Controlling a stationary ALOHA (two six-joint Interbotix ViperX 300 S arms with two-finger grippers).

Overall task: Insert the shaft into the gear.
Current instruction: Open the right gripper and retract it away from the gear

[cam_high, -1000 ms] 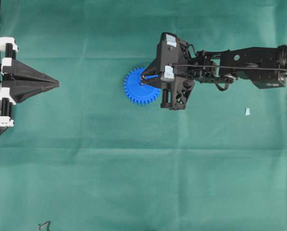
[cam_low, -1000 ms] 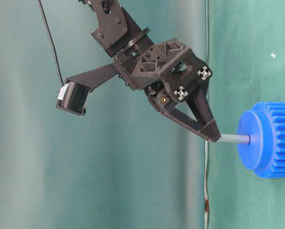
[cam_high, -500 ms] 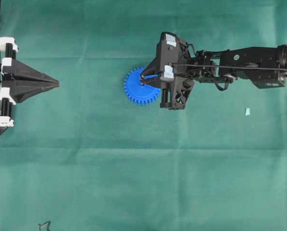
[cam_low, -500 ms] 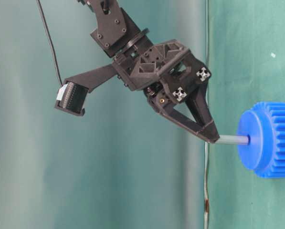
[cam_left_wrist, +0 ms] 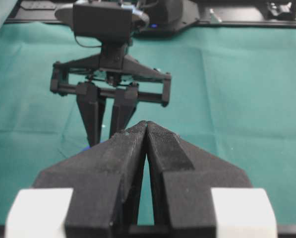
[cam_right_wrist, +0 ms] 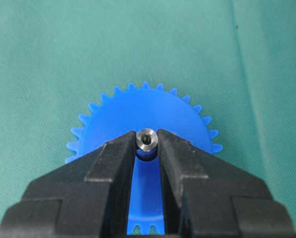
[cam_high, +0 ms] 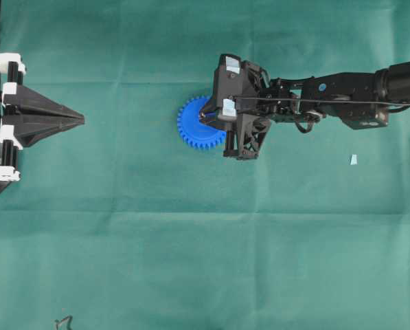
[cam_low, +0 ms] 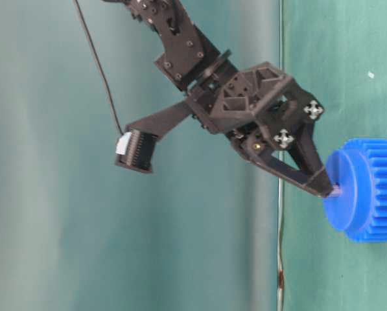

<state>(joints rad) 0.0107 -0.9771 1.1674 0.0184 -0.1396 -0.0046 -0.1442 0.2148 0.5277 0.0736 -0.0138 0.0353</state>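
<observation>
Right wrist view, right pincer (cam_right_wrist: pixel 147 144) angled down, clamping shaft (cam_right_wrist: pixel 147 139) upright over gear (cam_right_wrist: pixel 143 124) hub

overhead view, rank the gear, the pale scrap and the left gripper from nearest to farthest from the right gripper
1. The gear: directly under the tip of the right gripper, mid-table.
2. The left gripper: at the view's left edge, jaws shut, pointing toward the gear.
3. The pale scrap: on the cloth far to the right, below the right arm, slightly farther off.
</observation>
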